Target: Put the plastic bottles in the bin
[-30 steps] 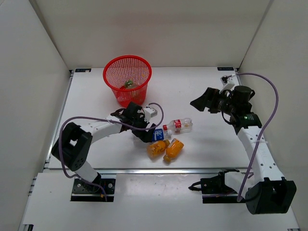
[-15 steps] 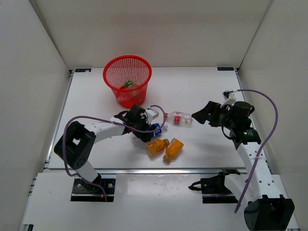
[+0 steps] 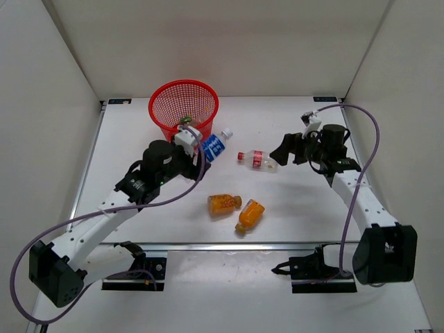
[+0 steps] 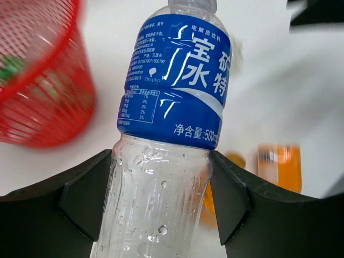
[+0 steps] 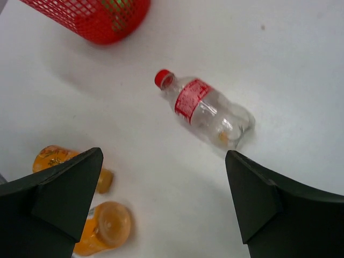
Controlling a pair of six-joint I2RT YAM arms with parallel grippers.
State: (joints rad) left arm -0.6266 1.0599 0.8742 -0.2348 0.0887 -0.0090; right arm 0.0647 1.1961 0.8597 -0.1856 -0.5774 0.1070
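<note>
Top external view has the white table [image 3: 291, 118] with the red mesh bin [image 3: 166, 128] standing at its far left. That bin is the first worry: it looks light, so a nudge on the rim from an arm could push or tip it. Something green, probably the green bottle [image 3: 186, 120], lies inside it.

The left gripper [image 3: 190, 147] hangs just beside the bin's near right wall. Its jaws are clamped on the clear lower body of the blue-labelled bottle [image 3: 213, 146], which is held clear of the table with its cap pointing right, away from the bin. The bottle is beside the rim, not over the mouth, so letting go here would likely drop it outside. The left wrist view shows a smooth round body between the pads, so it could slide or swivel in the grip during a swing.

The right gripper [image 3: 284, 148] hovers with its jaws wide apart near the base end of the red-labelled bottle [image 3: 257, 159], which lies on its side mid-table. A round bottle may roll off if one finger touches first.

An orange bottle [image 3: 223, 203] and the other orange bottle [image 3: 250, 214] lie near the front, close together, so a grab at one might knock its neighbour away
</note>
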